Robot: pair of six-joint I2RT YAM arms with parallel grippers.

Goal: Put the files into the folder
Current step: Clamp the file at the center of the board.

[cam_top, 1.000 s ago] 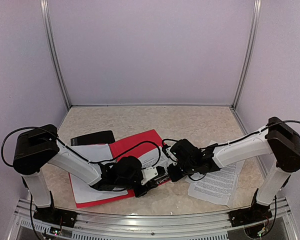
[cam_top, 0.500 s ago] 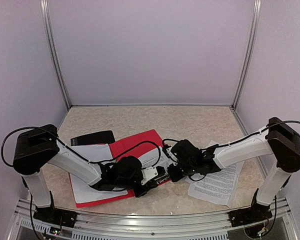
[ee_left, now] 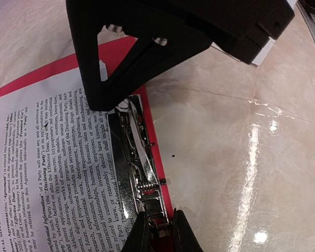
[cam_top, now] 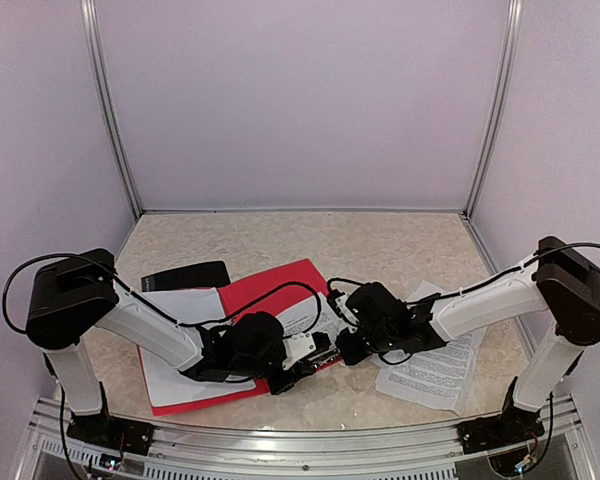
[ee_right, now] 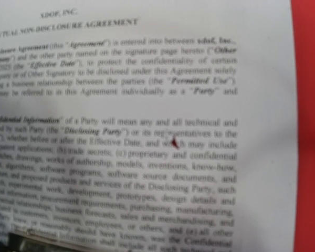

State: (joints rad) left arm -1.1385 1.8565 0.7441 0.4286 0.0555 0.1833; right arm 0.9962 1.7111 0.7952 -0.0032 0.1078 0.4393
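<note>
Top view gives the layout: red folder (cam_top: 270,290) lies open on the table (cam_top: 380,250) left of centre, long axis skewed from near-left to far-right, w/ a white sheet (cam_top: 180,345) on its left half. Loose sheets (cam_top: 435,370) lie outside it to the right, partly under the R arm, long axis roughly near-to-far w/ a slight tilt. A black object (cam_top: 185,275) sits at the folder's far-left corner. Both arms reach low and inward from their bases, forearms nearly level, wrists meeting over the folder's right edge. Left wrist view adds what the top can't show: a metal clip (ee_left: 136,173) runs along the folder's red edge, and the L gripper (ee_left: 160,236) has its fingertips (ee_left: 142,237) pinched close together on the clip's near end. A printed sheet (ee_left: 42,173) lies just beside the clip, its text lines parallel to it. The R gripper (ee_left: 102,97) shows here too, tips together and pointing down at the spot where sheet, clip and red edge meet; actual contact can't be told. Right wrist view is only a blurry close-up of that sheet, text upright, red folder strip at the right; its own fingers aren't visible there.
</note>
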